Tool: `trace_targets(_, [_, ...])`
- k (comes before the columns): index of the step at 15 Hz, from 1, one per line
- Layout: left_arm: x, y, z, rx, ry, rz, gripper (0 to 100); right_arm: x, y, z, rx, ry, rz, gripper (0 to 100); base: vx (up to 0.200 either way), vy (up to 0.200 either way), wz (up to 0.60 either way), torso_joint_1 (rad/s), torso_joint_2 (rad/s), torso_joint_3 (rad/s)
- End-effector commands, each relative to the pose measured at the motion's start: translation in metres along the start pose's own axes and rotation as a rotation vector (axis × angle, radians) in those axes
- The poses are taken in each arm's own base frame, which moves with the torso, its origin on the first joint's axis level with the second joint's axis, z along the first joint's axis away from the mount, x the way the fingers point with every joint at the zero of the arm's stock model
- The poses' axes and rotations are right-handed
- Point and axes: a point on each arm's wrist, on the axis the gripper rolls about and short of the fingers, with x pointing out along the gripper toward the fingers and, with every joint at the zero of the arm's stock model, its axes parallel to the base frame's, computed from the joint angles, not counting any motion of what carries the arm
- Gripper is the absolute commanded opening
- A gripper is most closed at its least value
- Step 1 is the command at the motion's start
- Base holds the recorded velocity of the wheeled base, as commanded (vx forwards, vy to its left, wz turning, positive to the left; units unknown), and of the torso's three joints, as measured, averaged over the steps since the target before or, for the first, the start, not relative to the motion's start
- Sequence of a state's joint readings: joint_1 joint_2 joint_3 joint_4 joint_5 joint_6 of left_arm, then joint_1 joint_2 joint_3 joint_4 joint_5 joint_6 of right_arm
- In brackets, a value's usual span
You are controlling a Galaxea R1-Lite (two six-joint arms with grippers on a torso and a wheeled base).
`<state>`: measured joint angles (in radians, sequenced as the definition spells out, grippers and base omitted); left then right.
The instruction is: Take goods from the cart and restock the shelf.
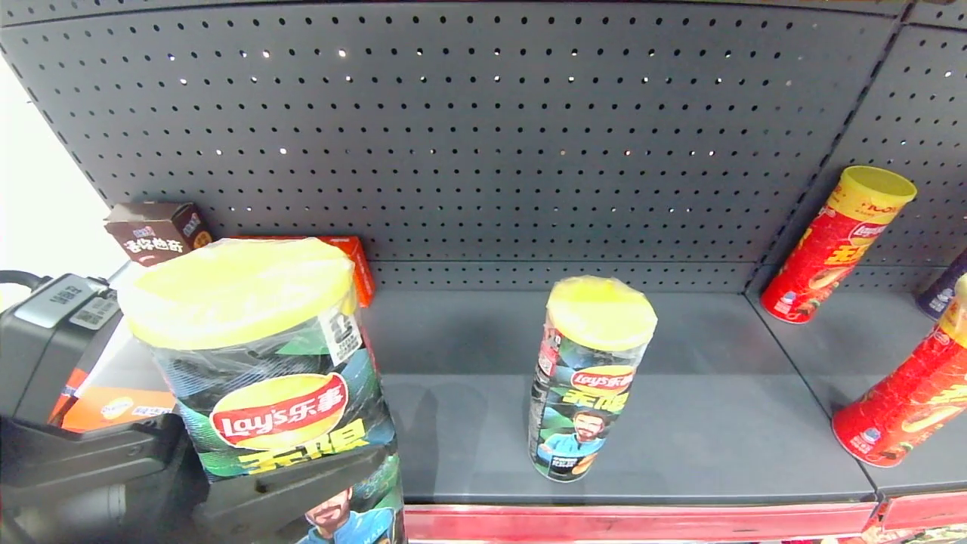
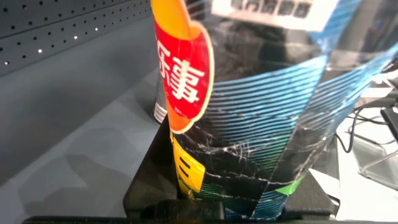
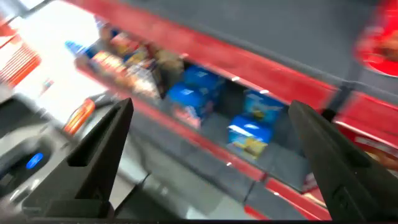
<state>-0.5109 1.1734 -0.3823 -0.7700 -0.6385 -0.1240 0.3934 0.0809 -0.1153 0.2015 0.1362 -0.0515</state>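
At the left front of the shelf (image 1: 680, 423), we have a green chips can (image 1: 264, 363) clamped in the left gripper (image 1: 227, 468), around the middle of its body. Right gripper (image 3: 217, 162) jaws apart, empty. Risk: gripped around the middle, the tall can tips on release or clips the standing chips can (image 1: 593, 378).

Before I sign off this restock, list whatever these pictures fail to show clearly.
Head view: the base of the held chip can, cut off by the lower edge.
Head view: the red box, mostly hidden behind that can.
Head view: a dark item at the right edge, cut off; kind unclear.
Right wrist view: blue packets beyond the open right pincer, too blurred to identify.
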Motion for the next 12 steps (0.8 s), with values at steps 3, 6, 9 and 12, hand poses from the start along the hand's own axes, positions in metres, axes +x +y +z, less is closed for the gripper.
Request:
trace_targets(3, [0.001,-0.001,0.001,0.005,-0.004,-0.006,0,-0.001,0.001,0.000,0.053,-0.023,-0.216,100,0.000,0.000,0.00,0.000,0.00,0.000])
trace_targets(6, [0.001,-0.002,-0.002,-0.004,0.007,-0.011,0,-0.002,-0.003,0.001,0.053,-0.015,-0.380,100,0.000,0.000,0.00,0.000,0.00,0.000])
trace_targets(9, [0.001,-0.002,-0.003,-0.004,0.010,-0.012,0,0.013,-0.006,0.006,0.091,0.166,-0.416,100,0.000,0.000,0.00,0.000,0.00,0.000])
trace_targets(12, [0.001,-0.003,-0.003,-0.006,0.012,-0.018,0,0.010,0.000,0.005,0.138,0.119,-0.697,100,0.000,0.000,0.00,0.000,0.00,0.000])
